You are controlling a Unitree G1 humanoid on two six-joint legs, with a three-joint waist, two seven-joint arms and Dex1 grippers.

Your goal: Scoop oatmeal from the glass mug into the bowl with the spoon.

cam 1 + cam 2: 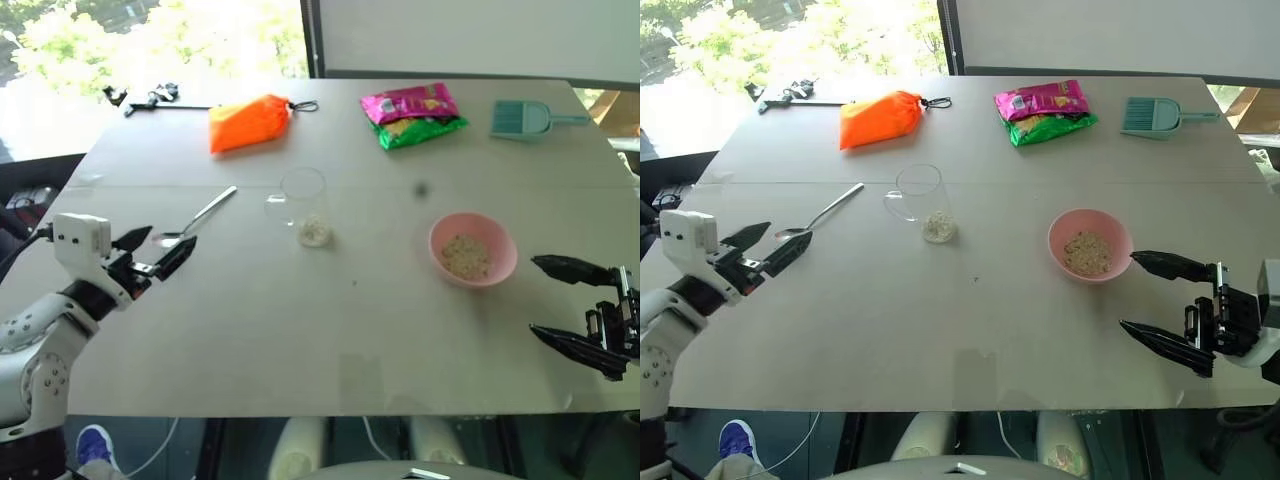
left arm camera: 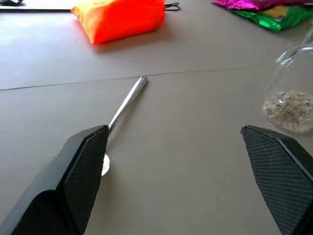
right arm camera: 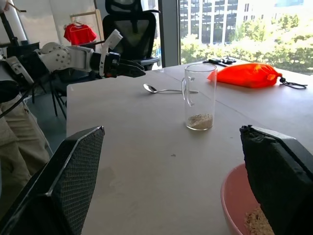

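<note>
The silver spoon point(image 1: 203, 215) lies flat on the table, its bowl toward my left gripper point(image 1: 172, 237). That gripper is open and hovers just off the spoon's bowl end, holding nothing. Right of the spoon stands the upright glass mug point(image 1: 305, 204) with a little oatmeal point(image 1: 314, 234) at its bottom. The pink bowl point(image 1: 472, 250) sits further right and also holds some oatmeal point(image 1: 466, 256). My right gripper point(image 1: 533, 296) is open and empty, to the right of the bowl and slightly nearer the front edge. In the left wrist view the spoon point(image 2: 124, 105) runs away past one finger.
An orange pouch point(image 1: 250, 122), a pink and green snack packet point(image 1: 412, 115) and a teal scoop point(image 1: 525, 120) lie along the far side of the table point(image 1: 300, 330). A black cable piece point(image 1: 150, 98) sits at the far left corner. A person's leg point(image 3: 17, 142) stands beside the table.
</note>
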